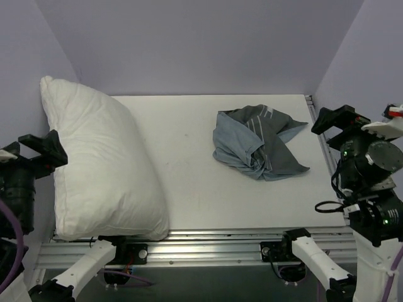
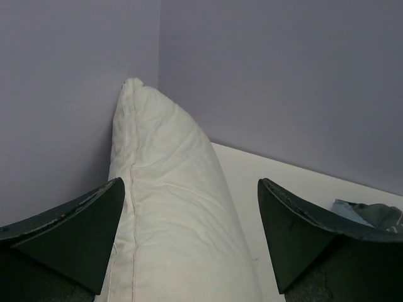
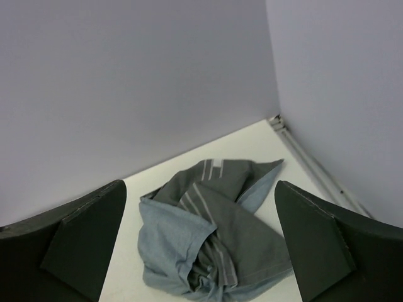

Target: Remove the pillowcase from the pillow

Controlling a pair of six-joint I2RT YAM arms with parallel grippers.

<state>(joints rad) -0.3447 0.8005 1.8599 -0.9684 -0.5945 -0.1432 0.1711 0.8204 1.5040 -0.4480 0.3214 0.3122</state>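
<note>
Shows the pillowcase off the pillow and crumpled in a heap on the right half of the table, striped dark grey and blue-grey sides both visible. Finds the pillow bare, well apart along the left edge, probably touching the wall there. Has the left end effector spread wide by the pillow, gripping nothing. Has the right end effector likewise wide and empty, facing the pillowcase without touching it.

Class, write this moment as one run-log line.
stage: case off | puffy white pillow: bare, left side of table | grey striped cloth pillowcase: crumpled, right side, apart from pillow | left gripper: open, empty | right gripper: open, empty
</note>
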